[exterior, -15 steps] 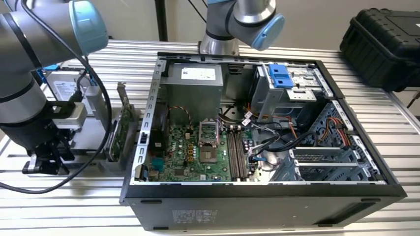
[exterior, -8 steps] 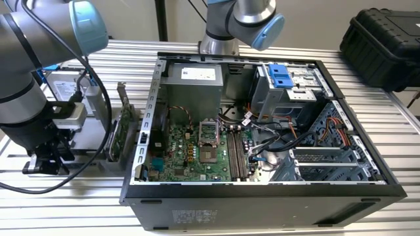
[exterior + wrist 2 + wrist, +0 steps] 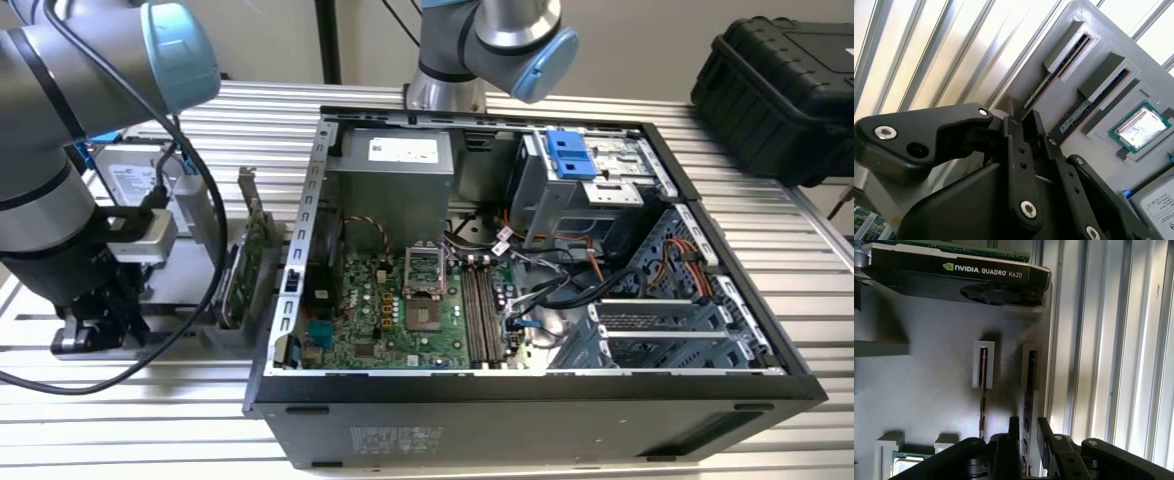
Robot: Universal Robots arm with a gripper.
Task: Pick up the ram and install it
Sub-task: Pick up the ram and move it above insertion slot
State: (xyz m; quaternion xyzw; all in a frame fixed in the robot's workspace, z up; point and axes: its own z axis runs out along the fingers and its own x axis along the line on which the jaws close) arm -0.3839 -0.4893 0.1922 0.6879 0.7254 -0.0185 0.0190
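The ram (image 3: 1028,390) is a thin stick standing on edge in a slot of the grey holder (image 3: 929,390). It also appears in the second wrist view as the ram (image 3: 1040,89). My gripper (image 3: 1028,423) is down over it, open, with one black finger on each side and a small gap to the board. The fingers (image 3: 1015,131) straddle the stick's end. A second stick (image 3: 983,390) stands in the neighbouring slot. In the exterior view my gripper (image 3: 96,330) hangs low over the holder, to the left of the open computer case (image 3: 534,390).
A graphics card (image 3: 954,275) stands at the holder's far end, and a silver processor chip (image 3: 1139,125) lies in a recess near the sticks. A hard drive (image 3: 1159,205) sits beside it. The motherboard's memory slots (image 3: 481,310) lie inside the case. A black case (image 3: 787,80) sits far right.
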